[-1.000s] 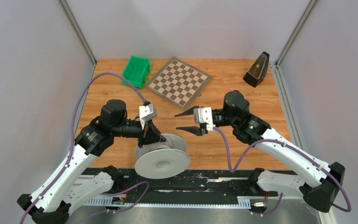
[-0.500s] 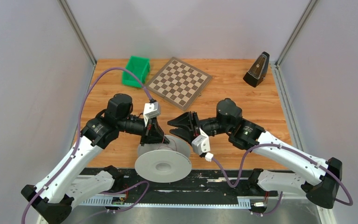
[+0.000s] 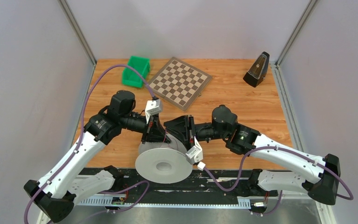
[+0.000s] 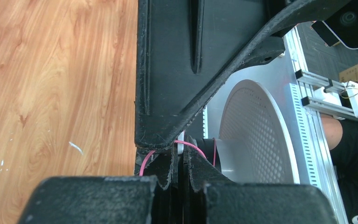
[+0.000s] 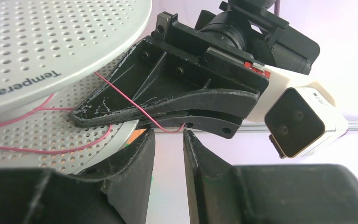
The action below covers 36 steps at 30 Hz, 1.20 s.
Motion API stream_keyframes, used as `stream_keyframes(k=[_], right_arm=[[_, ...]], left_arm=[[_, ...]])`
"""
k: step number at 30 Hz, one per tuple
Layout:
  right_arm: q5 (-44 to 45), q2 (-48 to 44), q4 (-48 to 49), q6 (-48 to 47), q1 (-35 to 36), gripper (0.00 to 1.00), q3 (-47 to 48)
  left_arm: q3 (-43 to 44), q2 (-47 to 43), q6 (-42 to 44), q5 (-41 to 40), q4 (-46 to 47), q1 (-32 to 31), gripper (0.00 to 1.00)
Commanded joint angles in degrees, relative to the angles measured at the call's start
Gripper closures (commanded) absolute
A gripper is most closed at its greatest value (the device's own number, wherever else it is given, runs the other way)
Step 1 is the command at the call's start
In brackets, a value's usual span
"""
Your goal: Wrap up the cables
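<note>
Evidently the right end effector (image 5: 168, 135) has turned beside the spool (image 3: 163, 165) at the near edge. Its fingers are narrowly parted, with the pink cable (image 5: 121, 94) at their mouth. The left end effector (image 4: 181, 158) pinches that cable; a handover appears imminent.

Arms converge; left gripper (image 4: 182, 163) closed, right gripper (image 5: 168, 140) slightly ajar.

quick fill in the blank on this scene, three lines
The thin cable on the white spool is ___.
The bin at the far left is ___.
Between the bin and the metronome lies a ___.
Missing words: pink; green; checkerboard
</note>
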Motion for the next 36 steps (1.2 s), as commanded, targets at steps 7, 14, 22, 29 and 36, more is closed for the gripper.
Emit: stream_keyframes(k=[7,14,22,29,36], right_arm=[[-0.22,-1.98,2.99,-3.36,1.61,0.71,-1.53],[0.76,-3.08,2.91,-4.36,2.6,0.72,-2.42],[2.18,-2.34,2.69,-5.28,3.76,0.89,-2.36],[3.91,-3.64,2.08,-3.51,3.81,1.0,-3.09],[5.34,-8.6,2.03,9.03,4.42,1.0,-4.77]], left_arm=[[3.41,0.74,-2.92,4.86,1.11,1.03,1.0],[4.1,1.58,-4.35,6.0,1.28,1.5,1.0],[4.08,2.27,-5.93,7.08,2.08,1.5,1.0],[4.58,1.77,-4.97,5.67,0.52,2.05,1.0],[5.52,0.76,-2.51,3.49,-2.35,3.83,1.0]])
